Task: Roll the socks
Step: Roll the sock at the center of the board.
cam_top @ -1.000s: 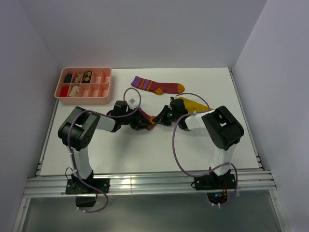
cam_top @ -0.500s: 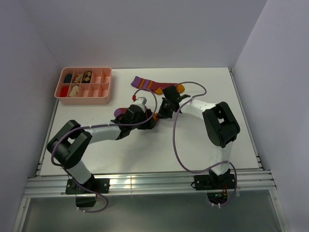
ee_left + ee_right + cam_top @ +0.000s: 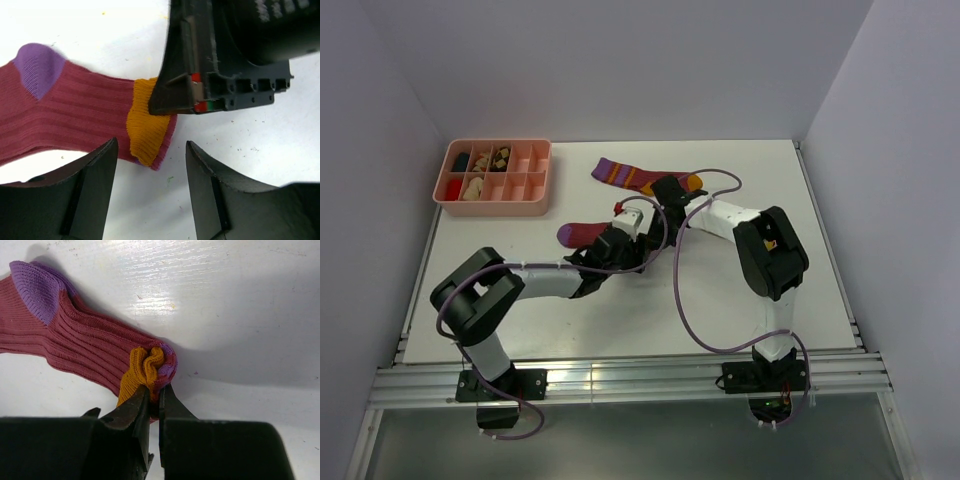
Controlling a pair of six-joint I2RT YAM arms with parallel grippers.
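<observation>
Nearest, aluminium rail (image 3: 620,380) along the white, scuffed worktop (image 3: 620,310). Mid-worktop, maroon sock (image 3: 85,345) lying flat, orange cuff bunched in the clenched right gripper (image 3: 154,390); left gripper (image 3: 151,145) released, just beside that cuff. Farther back, striped sock (image 3: 640,178); far left, pink compartment tray (image 3: 490,208). Behind, plain lavender walls (image 3: 620,70).

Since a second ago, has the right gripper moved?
Yes. In the top view the right gripper, shut on the near sock, has turned almost on the spot; the far sock stayed put.
</observation>
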